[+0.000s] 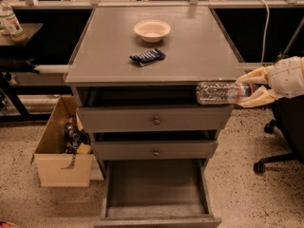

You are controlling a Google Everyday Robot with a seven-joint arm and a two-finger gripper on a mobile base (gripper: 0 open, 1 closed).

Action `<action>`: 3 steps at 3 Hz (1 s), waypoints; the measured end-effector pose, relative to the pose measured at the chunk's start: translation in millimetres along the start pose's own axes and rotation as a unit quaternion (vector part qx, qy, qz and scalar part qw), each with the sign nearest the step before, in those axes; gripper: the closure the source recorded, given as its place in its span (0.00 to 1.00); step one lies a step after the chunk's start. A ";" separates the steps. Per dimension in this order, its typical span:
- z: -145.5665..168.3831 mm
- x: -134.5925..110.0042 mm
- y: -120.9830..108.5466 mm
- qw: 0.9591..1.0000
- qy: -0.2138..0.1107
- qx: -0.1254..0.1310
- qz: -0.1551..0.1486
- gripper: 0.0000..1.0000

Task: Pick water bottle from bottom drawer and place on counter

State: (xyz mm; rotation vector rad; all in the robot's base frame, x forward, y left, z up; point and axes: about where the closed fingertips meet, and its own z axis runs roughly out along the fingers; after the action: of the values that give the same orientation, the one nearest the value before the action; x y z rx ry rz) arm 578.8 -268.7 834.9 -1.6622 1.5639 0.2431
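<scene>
Lab-like workroom: speckled stone floor point(247, 189), grey square-topped drawer bench point(190, 56), open brown cardboard box point(52, 167) of clutter, black rolling office chair point(285, 127). The cloth-covered tool point(248, 93) at the bench's right edge grips a clear crinkled plastic water bottle point(216, 93).

Bowl point(152, 30) sitting at 12 o'clock, dark pkt point(147, 57) lying just beside; cardboard box point(64, 171) standing at 8, chair point(286, 127) at 4.

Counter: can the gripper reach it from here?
Probably yes. The gripper, at the right, holds the water bottle just below the counter edge; bowl and dark packet lie further left, leaving its right side free.
</scene>
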 end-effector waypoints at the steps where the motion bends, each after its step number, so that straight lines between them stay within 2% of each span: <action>1: 2.4 -3.5 -3.3 1.000 -0.006 -0.001 0.002 1.00; 2: -1.1 -25.1 -26.3 1.000 -0.013 0.004 0.001 1.00; 3: -0.6 -51.0 -66.7 0.999 -0.031 0.020 0.013 1.00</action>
State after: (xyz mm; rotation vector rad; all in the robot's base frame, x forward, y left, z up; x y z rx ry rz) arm 627.9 -238.6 896.1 -1.5903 1.5363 0.2733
